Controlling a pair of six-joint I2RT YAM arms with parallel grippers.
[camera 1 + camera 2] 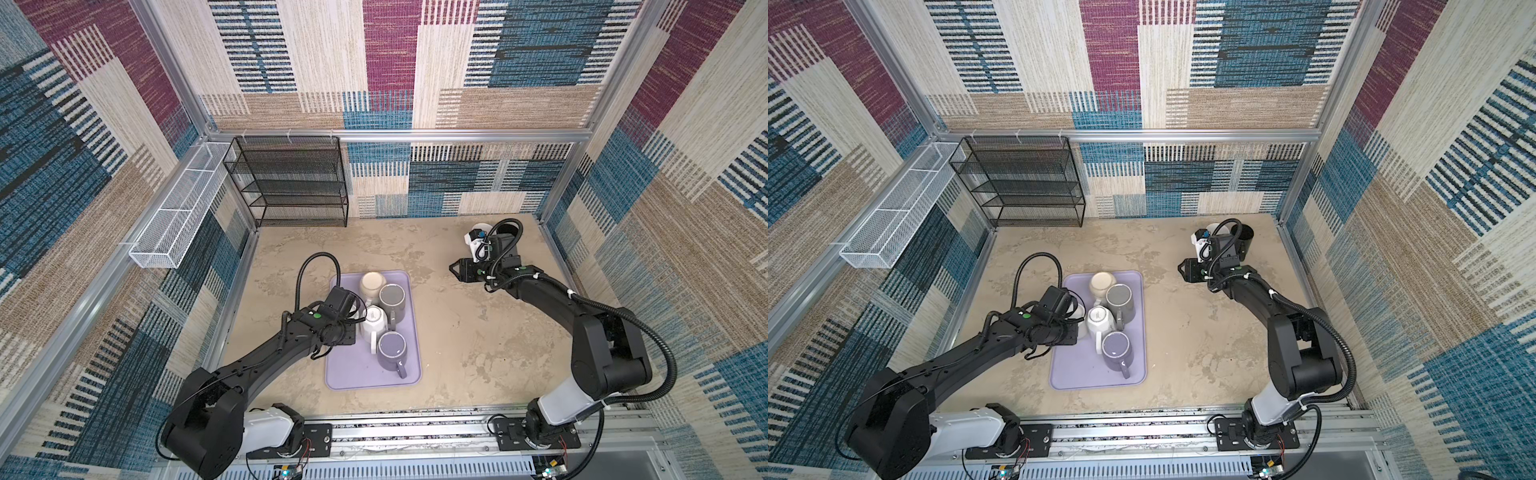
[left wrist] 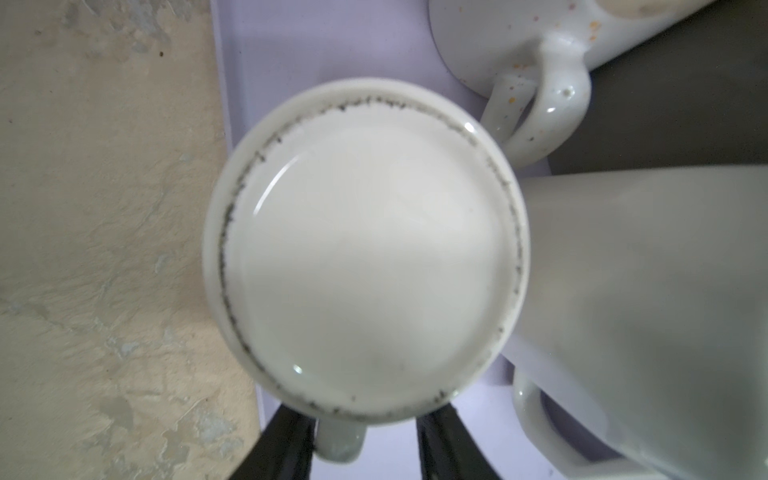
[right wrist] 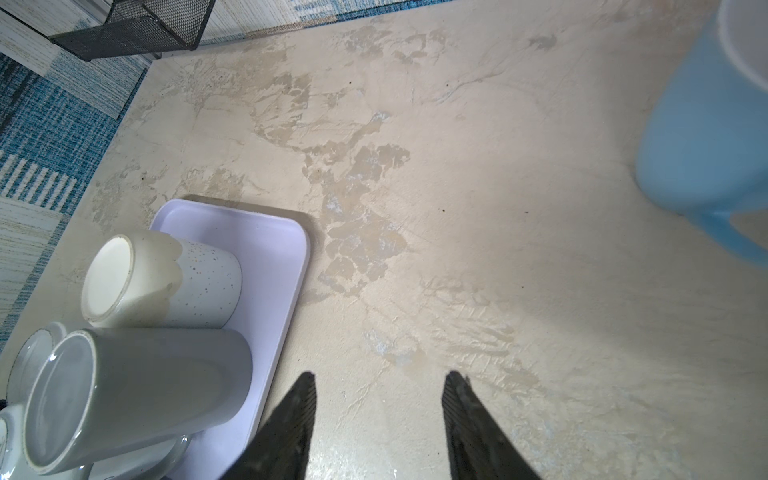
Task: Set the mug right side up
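A white mug (image 2: 370, 249) stands upside down at the left edge of the lavender tray (image 1: 357, 378), its base turned toward the left wrist camera. Its handle (image 2: 338, 440) lies between the jaws of my left gripper (image 2: 365, 415). One finger (image 2: 291, 444) is against the handle, and a gap shows on the other side. In both top views my left gripper (image 1: 352, 322) hangs over this mug and hides most of it. My right gripper (image 3: 378, 378) is open and empty above bare table, right of the tray (image 3: 266, 249).
Other mugs lie on the tray: a speckled beige one (image 1: 372, 284), a grey one (image 1: 392, 297), a white one (image 1: 374, 318) and a purple-grey one (image 1: 392, 349). A blue mug (image 3: 706, 137) and a black cup (image 1: 509, 228) stand at the back right. A black mesh rack (image 1: 291, 183) and a white wire basket (image 1: 178, 212) are at the back left.
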